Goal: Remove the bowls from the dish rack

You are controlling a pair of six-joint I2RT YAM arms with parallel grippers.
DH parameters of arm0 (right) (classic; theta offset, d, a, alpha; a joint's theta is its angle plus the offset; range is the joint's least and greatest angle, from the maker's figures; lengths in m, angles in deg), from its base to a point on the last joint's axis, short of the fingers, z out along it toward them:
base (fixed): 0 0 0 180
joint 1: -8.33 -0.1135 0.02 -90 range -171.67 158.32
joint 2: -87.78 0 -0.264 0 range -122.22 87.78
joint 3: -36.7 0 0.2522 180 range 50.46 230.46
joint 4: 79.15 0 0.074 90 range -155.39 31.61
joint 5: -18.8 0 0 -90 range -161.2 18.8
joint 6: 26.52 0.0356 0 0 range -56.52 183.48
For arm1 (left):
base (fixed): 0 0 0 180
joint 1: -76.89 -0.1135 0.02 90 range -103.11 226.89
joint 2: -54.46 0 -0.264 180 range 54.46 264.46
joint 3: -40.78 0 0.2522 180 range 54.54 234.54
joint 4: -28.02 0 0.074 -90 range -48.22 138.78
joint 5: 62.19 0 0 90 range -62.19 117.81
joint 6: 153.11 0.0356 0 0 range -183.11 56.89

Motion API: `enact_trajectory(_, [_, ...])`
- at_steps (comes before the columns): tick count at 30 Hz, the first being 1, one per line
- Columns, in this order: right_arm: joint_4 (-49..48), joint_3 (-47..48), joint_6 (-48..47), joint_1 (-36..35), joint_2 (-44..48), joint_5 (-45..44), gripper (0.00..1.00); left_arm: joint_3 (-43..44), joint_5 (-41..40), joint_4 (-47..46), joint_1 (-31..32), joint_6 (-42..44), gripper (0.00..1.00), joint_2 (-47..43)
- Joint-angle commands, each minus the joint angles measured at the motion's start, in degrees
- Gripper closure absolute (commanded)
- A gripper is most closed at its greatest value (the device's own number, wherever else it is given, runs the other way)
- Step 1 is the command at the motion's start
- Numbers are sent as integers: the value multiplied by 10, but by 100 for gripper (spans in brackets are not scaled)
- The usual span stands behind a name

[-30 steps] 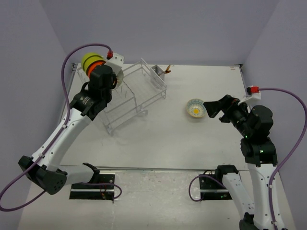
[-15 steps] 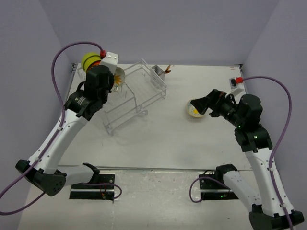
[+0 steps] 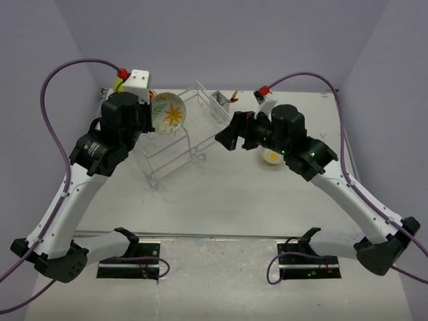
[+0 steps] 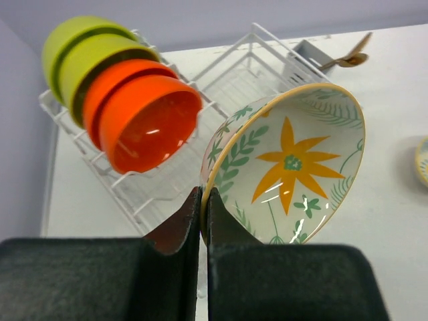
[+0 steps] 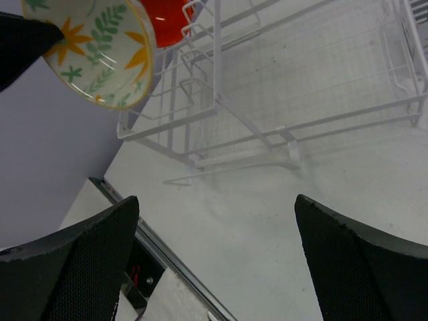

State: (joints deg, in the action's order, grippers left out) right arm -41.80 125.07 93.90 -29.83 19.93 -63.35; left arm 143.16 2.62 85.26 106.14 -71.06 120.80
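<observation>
My left gripper [image 4: 202, 200] is shut on the rim of the cream bowl [image 4: 287, 174] with the orange flower and green leaves. It holds the bowl tilted above the left end of the white dish rack [image 4: 241, 73]. In the top view the bowl [image 3: 168, 114] hangs beside the left gripper [image 3: 152, 115]. Two orange bowls [image 4: 150, 124] and lime-green bowls [image 4: 87, 57] stand on edge in the rack's far left end. My right gripper [image 5: 214, 261] is open and empty over the table in front of the rack [image 5: 281, 127]; it sits right of the rack [image 3: 194, 134] in the top view [image 3: 229, 137].
A small patterned bowl [image 3: 272, 157] lies on the table right of the rack, partly behind my right arm. The grey cutlery basket [image 3: 219, 105] holds a wooden spoon [image 4: 348, 59]. A metal rail [image 5: 167, 254] runs along the table's near edge.
My left gripper has lifted the flowered bowl up out of the rack and turned its inside into view. My right arm has swung left, away from the bowl on the table, toward the rack.
</observation>
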Motion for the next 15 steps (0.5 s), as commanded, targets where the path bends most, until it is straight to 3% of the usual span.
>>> enact_trajectory(1, [-20, 90, -24, -58, -48, -85, 1, 25, 96, -25, -2, -57, 100, -6])
enact_trajectory(6, [2, 167, -18, -100, -126, -227, 8, -1, 193, -66, 1, -98, 100, -6])
enact_trajectory(12, [34, 187, -38, -112, -172, -272, 24, -11, 270, -99, 1, -122, 100, -15])
enact_trajectory(15, [8, 161, -37, -114, -163, -268, 56, -15, 291, -106, 1, -124, 100, -13])
